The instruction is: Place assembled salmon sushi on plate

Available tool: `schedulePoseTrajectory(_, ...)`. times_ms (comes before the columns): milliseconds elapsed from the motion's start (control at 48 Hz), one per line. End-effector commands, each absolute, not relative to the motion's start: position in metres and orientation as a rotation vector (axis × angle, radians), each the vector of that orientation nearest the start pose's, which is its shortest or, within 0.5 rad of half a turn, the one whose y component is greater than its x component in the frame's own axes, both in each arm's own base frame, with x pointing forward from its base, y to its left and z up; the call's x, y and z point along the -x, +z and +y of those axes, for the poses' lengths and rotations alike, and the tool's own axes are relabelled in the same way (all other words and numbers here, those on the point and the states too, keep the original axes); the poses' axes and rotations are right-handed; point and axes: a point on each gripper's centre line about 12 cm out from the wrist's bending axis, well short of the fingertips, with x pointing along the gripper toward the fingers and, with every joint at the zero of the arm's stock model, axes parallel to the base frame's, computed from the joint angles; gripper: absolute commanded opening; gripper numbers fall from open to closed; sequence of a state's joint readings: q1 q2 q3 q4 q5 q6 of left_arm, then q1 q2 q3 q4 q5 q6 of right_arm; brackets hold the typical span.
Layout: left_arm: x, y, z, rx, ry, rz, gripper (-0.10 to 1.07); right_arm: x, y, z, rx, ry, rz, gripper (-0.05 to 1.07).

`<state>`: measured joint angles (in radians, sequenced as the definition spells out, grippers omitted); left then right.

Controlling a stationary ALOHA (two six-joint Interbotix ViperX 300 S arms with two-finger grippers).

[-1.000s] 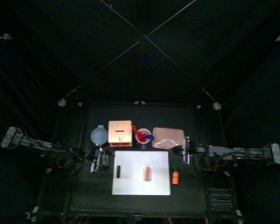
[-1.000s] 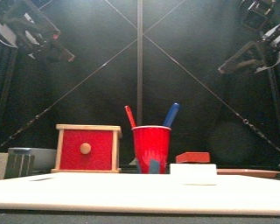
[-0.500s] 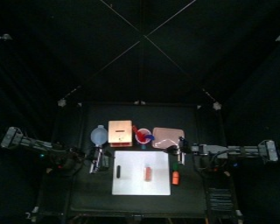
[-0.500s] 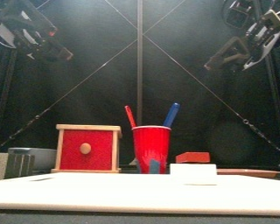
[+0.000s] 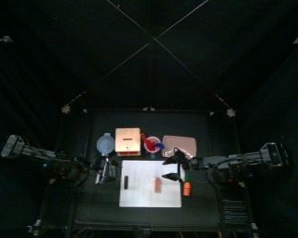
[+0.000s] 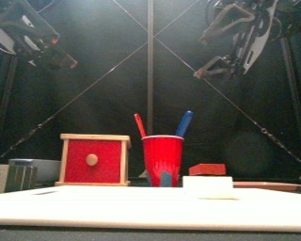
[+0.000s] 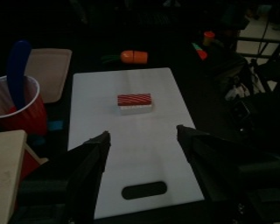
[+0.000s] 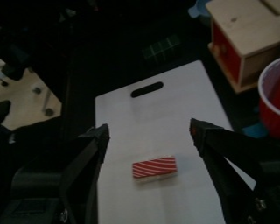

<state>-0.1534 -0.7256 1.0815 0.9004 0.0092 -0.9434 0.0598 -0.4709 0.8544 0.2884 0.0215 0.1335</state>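
Your right gripper (image 8: 150, 131) has swung in from the table's right side toward the middle since a second ago, and its jaws, which looked drawn together then, now stand spread wide and empty; you can see the salmon sushi (image 8: 154, 167) lying between and below them on the white board (image 8: 166, 118), untouched; the left gripper (image 7: 143, 144) hangs open too, holding nothing, parked above the board's other side with the same sushi (image 7: 136, 101) in its sights; from above, the sushi (image 5: 156, 185) sits near the middle of the board (image 5: 145, 172), and the plate (image 5: 179, 144) lies just beyond the board's far right corner, partly under your right arm; beside the plate stand the red cup (image 6: 164, 160) and the red box (image 6: 94, 158); the task is barely begun, since the sushi is not yet gripped; watch your descent, because the piece is small and made of two layers, so a squeeze off centre could slide the salmon off the rice or flip it; coming down too low would jam the jaws on the board; on the carry, mind the cup standing close to the plate, since a wide swing could knock it.
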Motion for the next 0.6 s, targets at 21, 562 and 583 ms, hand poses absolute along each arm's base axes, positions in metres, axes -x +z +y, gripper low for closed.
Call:
schedulePoseTrajectory(21, -0.237, 0.252, -0.038, 0.018, -0.157, 0.336, 0.95, -0.311, 0.273, 0.023, -0.602, -0.04, 0.439, 1.01)
schedulePoseTrajectory(562, -0.238, 0.25, -0.027, 0.063, -0.125, 0.323, 0.95, -0.319, 0.192, 0.043, -1.232, -0.467, 1.124, 1.0)
schedulePoseTrajectory(583, -0.237, 0.249, -0.027, 0.063, -0.123, 0.324, 0.95, -0.32, 0.191, 0.041, -1.232, -0.492, 1.129, 1.0)
